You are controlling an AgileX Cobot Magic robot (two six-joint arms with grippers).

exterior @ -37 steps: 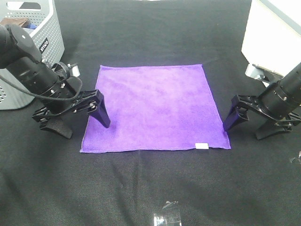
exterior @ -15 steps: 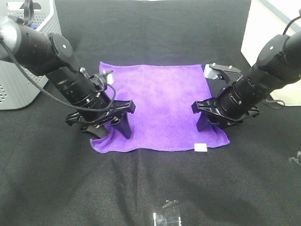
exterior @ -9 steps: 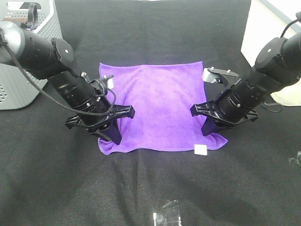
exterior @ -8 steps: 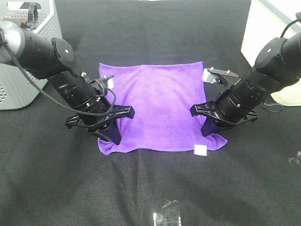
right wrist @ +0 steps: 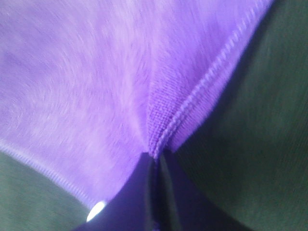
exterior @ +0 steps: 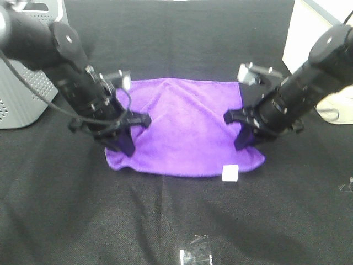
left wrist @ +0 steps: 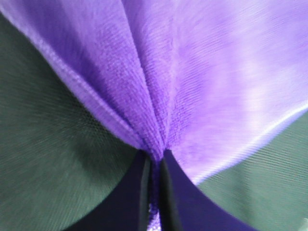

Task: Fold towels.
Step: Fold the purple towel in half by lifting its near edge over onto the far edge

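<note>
A purple towel (exterior: 182, 124) lies on the black table, its near edge lifted and sagging, with a white label (exterior: 229, 173) hanging at the near right. My left gripper (exterior: 122, 144) is shut on the towel's near left corner; the left wrist view shows the cloth (left wrist: 183, 82) pinched between the black fingers (left wrist: 139, 192). My right gripper (exterior: 244, 141) is shut on the near right corner; the right wrist view shows the hemmed cloth (right wrist: 120, 82) bunched between its fingers (right wrist: 173, 202). The far edge rests on the table.
A grey perforated basket (exterior: 25, 94) stands at the far left. A white box (exterior: 314, 33) stands at the far right. A small clear plastic piece (exterior: 196, 255) lies near the front edge. The black tablecloth (exterior: 165, 221) is bare in front.
Both grippers came in from the sides, closed on the towel's near corners, and have now lifted them and moved them away from the front edge; the towel's near half has risen and the label dangles.
</note>
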